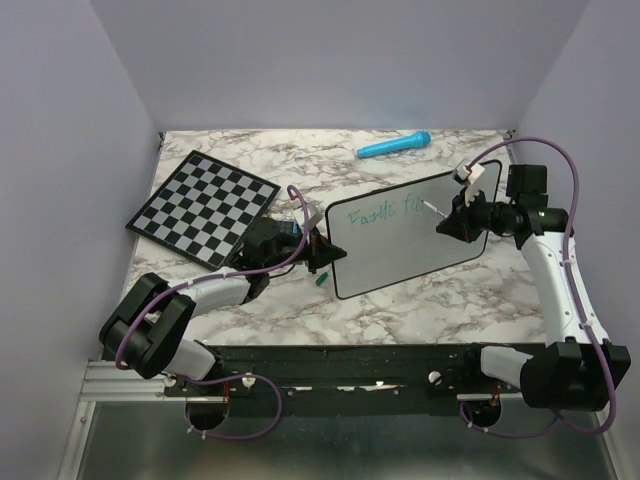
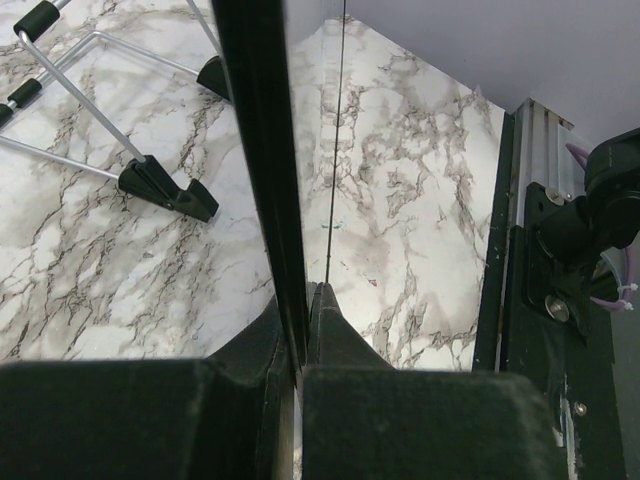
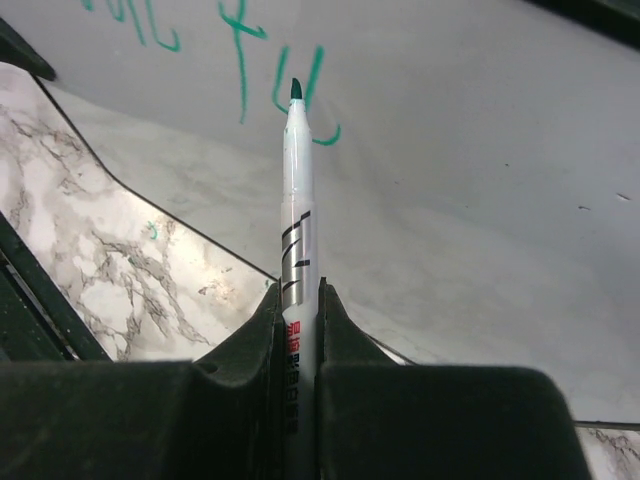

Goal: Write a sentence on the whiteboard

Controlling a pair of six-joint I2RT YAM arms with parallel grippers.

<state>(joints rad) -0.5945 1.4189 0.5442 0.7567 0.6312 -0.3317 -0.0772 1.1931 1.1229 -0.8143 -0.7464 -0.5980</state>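
The whiteboard (image 1: 400,240) stands tilted on the marble table, and the sentence (image 1: 375,211) runs in teal strokes along its upper left. My left gripper (image 1: 318,250) is shut on the board's black left edge (image 2: 262,150), which passes between the jaws of that gripper (image 2: 303,300). My right gripper (image 1: 455,222) is shut on a white marker (image 3: 298,200). The marker's green tip (image 3: 296,90) sits at the board surface (image 3: 480,180), right beside the last teal strokes (image 3: 245,70).
A black-and-white chessboard (image 1: 203,205) lies at the back left. A blue marker-like object (image 1: 394,146) rests near the back wall. A small green cap (image 1: 320,281) lies by the board's lower left corner. The board's stand feet (image 2: 168,188) rest on the table behind it.
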